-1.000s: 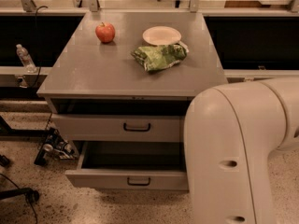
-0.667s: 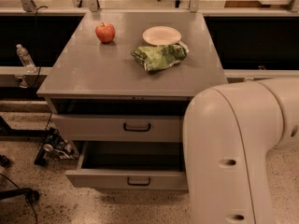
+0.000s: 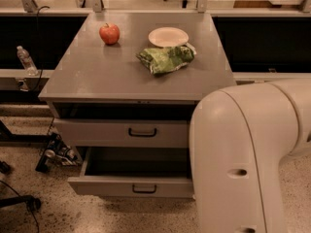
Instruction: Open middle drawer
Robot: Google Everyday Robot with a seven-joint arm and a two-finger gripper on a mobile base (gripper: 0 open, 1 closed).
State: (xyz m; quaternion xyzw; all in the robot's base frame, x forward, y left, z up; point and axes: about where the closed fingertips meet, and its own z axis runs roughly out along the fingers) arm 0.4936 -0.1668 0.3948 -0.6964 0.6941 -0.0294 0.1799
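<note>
The grey cabinet (image 3: 141, 76) stands at the centre. Its upper, taller drawer front (image 3: 97, 134) has the bigger black handle (image 3: 142, 132). Below it the middle drawer (image 3: 107, 186) is pulled out towards me. Its dark inside (image 3: 136, 161) shows, and its small black handle (image 3: 144, 189) is on the low front. The lowest drawer is hidden under it. My gripper is out of view. Only my arm's big white link (image 3: 238, 164) shows at the lower right, covering the right ends of both drawer fronts.
On the cabinet top lie a red apple (image 3: 109, 33), a white plate (image 3: 168, 37) and a green chip bag (image 3: 166, 58). A water bottle (image 3: 25, 59) stands on a ledge at the left. Cables and a wheeled base (image 3: 53, 154) lie on the floor at the left.
</note>
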